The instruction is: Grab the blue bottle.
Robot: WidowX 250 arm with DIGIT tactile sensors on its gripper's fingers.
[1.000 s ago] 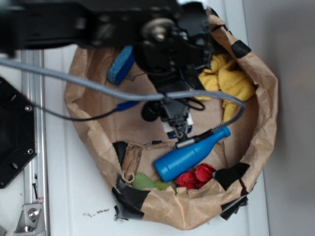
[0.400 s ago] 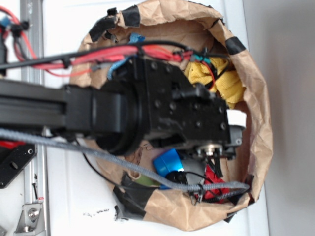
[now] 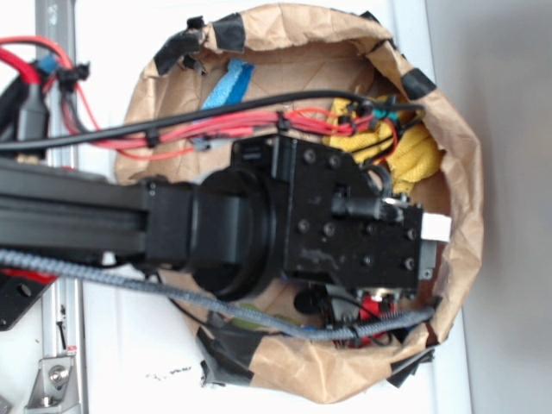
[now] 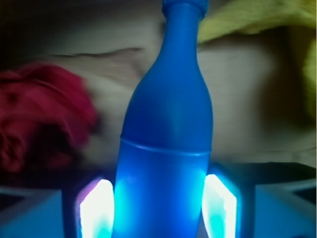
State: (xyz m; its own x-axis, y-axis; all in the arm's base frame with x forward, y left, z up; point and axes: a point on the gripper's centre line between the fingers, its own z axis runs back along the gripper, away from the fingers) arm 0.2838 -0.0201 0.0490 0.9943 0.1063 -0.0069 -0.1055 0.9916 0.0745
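A red cloth (image 4: 42, 116) lies at my left on brown paper (image 4: 247, 94); centre, the blue bottle (image 4: 168, 144) sits between my gripper (image 4: 157, 210), fingers (image 4: 96, 210) flanking it, contact unclear; yellow cloth (image 4: 257, 17) upper right.

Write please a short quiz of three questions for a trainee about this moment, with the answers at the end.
1. True or false: in the wrist view, the blue bottle lies between the fingers of the gripper.
2. In the wrist view, what lies left of the bottle? A) red cloth B) green cloth C) blue sponge
3. In the exterior view, fill in: the arm hides the bottle, and everything sits inside a brown ____ bag.

Key: 1 true; 2 A, the red cloth; 3 paper.
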